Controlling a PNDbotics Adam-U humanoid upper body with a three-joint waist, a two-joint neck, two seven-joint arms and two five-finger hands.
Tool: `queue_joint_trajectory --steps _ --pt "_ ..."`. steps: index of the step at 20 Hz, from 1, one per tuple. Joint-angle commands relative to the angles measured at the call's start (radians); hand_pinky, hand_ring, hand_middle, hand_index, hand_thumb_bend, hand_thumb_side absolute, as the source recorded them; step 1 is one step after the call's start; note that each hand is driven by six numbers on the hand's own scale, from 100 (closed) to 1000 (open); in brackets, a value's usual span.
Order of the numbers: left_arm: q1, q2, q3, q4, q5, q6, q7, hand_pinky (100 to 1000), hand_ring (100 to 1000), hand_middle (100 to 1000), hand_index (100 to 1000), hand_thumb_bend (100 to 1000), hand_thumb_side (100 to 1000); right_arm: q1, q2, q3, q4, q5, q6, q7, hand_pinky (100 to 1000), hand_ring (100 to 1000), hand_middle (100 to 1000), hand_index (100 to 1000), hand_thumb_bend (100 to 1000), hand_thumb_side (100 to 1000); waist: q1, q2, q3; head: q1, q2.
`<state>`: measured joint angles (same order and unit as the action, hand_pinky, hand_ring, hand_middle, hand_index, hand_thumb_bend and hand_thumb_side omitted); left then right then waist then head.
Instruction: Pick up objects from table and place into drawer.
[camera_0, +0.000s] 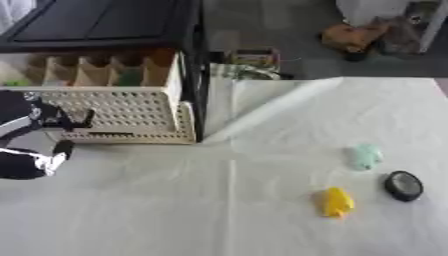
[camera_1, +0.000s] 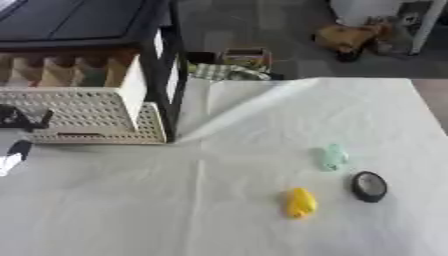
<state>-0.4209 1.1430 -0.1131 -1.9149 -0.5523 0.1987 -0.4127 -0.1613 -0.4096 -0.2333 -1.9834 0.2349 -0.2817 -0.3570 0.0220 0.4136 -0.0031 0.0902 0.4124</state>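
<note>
Three small things lie on the white-covered table at the right: a yellow object (camera_0: 337, 201), a pale green object (camera_0: 365, 156) and a black round object (camera_0: 403, 185). The cream perforated drawer (camera_0: 118, 112) stands pulled out of the black cabinet (camera_0: 105, 22) at the upper left. Brown dividers split its inside, and a green thing (camera_0: 129, 77) sits in one compartment. My left hand (camera_0: 35, 150) shows at the left edge, right at the drawer's front wall, tilted, fingers (camera_0: 80, 119) apart and holding nothing. My right hand is out of sight.
The cabinet's black post (camera_0: 198, 75) stands at the drawer's right corner. A raised fold in the cloth (camera_0: 271, 107) runs diagonally from that post toward the far edge. Beyond the table, a box (camera_0: 254, 57) and a brown bundle (camera_0: 354, 37) lie on the floor.
</note>
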Motion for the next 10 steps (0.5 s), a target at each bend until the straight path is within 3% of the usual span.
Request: queue_joint_trajectory --steps 1,10 --pt "0.021 0.048 0.014 -0.047 0.003 0.007 0.02 100 100 100 692 105 408 -0.003 -0.013 -0.01 -0.017 -0.007 -0.004 -0.001 750 692 383 822 397 966 -0.002 -0.025 0.003 -0.001 0.0" --pt "0.085 0.059 0.02 -0.085 -0.014 0.012 0.067 100 100 100 692 105 408 -0.004 -0.01 -0.012 -0.017 -0.01 -0.006 -0.002 751 693 385 822 392 967 -0.008 -0.028 0.005 -0.002 0.001"
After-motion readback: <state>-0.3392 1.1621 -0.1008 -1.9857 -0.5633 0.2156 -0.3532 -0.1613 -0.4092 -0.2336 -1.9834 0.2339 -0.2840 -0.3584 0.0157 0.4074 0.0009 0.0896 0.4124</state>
